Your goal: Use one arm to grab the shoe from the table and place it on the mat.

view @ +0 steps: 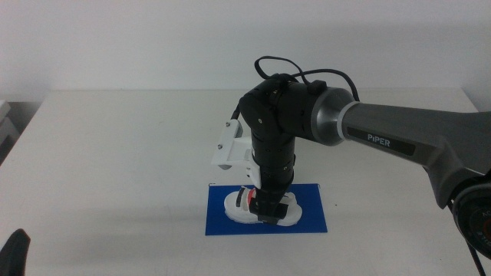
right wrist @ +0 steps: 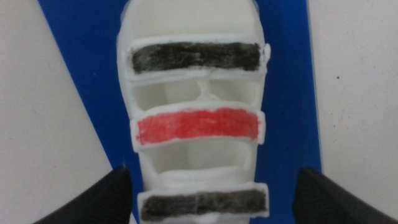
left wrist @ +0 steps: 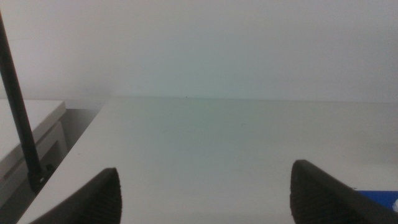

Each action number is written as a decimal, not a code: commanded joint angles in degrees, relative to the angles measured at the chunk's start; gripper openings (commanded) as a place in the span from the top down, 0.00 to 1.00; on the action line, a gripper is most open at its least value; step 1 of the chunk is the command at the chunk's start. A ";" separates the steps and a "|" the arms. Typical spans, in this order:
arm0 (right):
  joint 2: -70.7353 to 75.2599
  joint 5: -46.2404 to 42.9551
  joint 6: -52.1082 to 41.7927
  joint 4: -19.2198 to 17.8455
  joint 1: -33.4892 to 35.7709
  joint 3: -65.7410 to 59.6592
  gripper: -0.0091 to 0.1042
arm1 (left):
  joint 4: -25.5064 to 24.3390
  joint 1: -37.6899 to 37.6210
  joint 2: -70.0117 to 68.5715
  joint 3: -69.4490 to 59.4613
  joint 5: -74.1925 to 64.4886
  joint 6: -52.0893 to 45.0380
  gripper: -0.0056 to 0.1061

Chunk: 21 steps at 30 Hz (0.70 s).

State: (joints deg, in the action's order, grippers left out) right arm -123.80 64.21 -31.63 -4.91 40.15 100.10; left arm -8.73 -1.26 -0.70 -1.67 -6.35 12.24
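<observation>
The white shoe (view: 234,205) with dark, red and dark straps lies flat on the dark-blue mat (view: 307,201) near the front of the white table (view: 115,153). My right gripper (view: 268,211) points straight down over the shoe's middle and hides part of it. In the right wrist view the shoe (right wrist: 196,124) fills the picture on the mat (right wrist: 81,62). The right gripper (right wrist: 212,171) is open, its jaws standing one on each side of the shoe. My left gripper (view: 15,249) waits at the front left corner; it (left wrist: 204,169) is open and holds nothing.
The right arm's grey forearm (view: 399,138) reaches in from the right above the table. A white cabinet (left wrist: 25,137) and a thin black rod (left wrist: 15,106) stand off the table's left edge. A corner of the mat (left wrist: 376,196) shows in the left wrist view.
</observation>
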 commanded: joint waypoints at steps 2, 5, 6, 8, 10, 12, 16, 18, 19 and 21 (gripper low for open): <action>3.83 -0.53 1.43 -1.29 -0.19 1.26 0.20 | 0.00 -0.19 -0.80 -0.45 4.50 0.36 0.12; 6.38 -1.48 4.29 1.51 -0.83 1.26 0.17 | 0.00 -0.19 -0.80 -0.45 4.50 0.36 0.12; 8.58 -1.68 4.93 2.28 -1.23 1.09 0.17 | 0.00 -0.19 -0.80 -0.45 4.50 0.36 0.12; 13.39 -4.31 7.48 2.95 -2.28 -1.68 0.17 | 0.00 -0.19 -0.80 -0.45 4.50 0.36 0.12; 19.76 -9.25 11.18 2.96 -3.66 -8.12 0.17 | 0.00 -0.19 -0.80 -0.45 4.50 0.36 0.12; 27.98 -16.90 15.49 2.96 -5.79 -16.90 0.17 | 0.00 -0.19 -0.80 -0.45 4.50 0.36 0.12; 43.91 -32.82 23.63 2.86 -11.25 -32.41 0.17 | 0.00 -0.19 -0.80 -0.45 4.50 0.36 0.12; 50.88 -38.32 28.23 2.44 -14.69 -39.60 0.17 | 0.00 -0.19 -0.80 -0.45 4.50 0.36 0.12; 53.33 -39.82 29.79 2.44 -16.12 -42.07 0.17 | 0.00 -0.19 -0.80 -0.45 4.50 0.36 0.12; 58.28 -41.68 32.70 2.49 -19.08 -47.50 0.17 | 0.00 -0.19 -0.80 -0.45 4.50 0.36 0.12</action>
State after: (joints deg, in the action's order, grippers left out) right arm -70.21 28.47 -1.72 -1.74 23.12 54.97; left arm -8.73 -1.26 -0.70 -1.67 -6.35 12.24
